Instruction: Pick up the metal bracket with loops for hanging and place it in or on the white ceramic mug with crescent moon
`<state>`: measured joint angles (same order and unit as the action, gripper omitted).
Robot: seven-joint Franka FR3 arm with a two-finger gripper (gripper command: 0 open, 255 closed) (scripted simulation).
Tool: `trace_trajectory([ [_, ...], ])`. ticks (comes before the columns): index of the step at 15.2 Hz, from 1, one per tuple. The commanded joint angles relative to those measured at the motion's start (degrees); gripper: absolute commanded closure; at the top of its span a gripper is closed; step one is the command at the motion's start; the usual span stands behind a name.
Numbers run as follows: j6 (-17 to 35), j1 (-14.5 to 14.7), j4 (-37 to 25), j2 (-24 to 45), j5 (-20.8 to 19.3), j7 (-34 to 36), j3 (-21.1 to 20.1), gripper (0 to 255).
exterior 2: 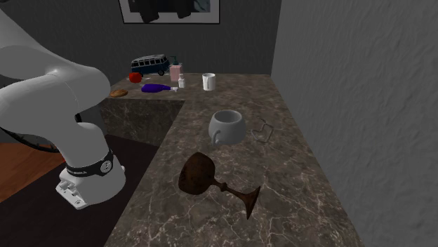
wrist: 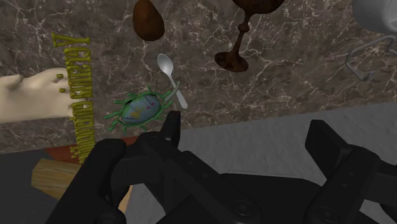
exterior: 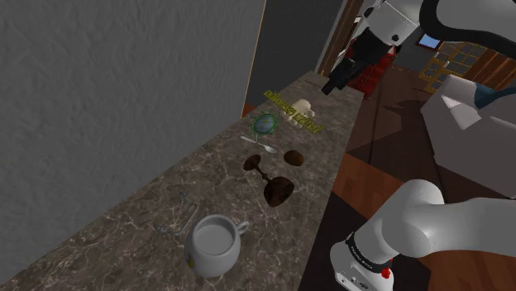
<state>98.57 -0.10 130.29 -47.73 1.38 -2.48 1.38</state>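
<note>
The all-black two-finger gripper (exterior: 338,82) hangs above the far end of the long dark marbled stone counter (exterior: 107,244); in the wrist view its jaws stand wide apart, with nothing between them and nothing held.

The thin grey metal wire bracket with loops (exterior 2: 263,130) lies flat on the counter near its other end, hard by the wall-side edge and well apart from the gripper; the pale grey-white round-bellied mug with a handle (exterior: 215,245) stands upright just beside it, towards the counter's open edge; part of a yellowish mark shows low on the mug's side.

Around the middle of the counter a dark brown goblet (exterior: 279,190) lies on its side, its foot pointing to the wall; a small brown egg-shaped lump (exterior: 293,156) sits near it, close to the open edge.

Further along, towards the gripper, lie a small silver spoon (exterior: 261,143) and a green-legged beetle figure with a blue back (wrist: 141,109), the spoon's handle touching the beetle; beyond them a strip of yellow lettering (wrist: 76,95) lies across the counter, and a cream foot-shaped piece (wrist: 32,95) rests against it.
</note>
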Motion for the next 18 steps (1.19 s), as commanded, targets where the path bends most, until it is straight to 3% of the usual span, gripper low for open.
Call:
trace_trajectory([
  [1,0.00,0.00,0.00,0.00,0.00,0.00,0.00,0],
  [10,13.48,2.49,10.57,3.35,3.95,7.08,-7.70,0],
  [18,26.64,4.58,15.34,11.91,6.83,13.64,-15.27,0],
])
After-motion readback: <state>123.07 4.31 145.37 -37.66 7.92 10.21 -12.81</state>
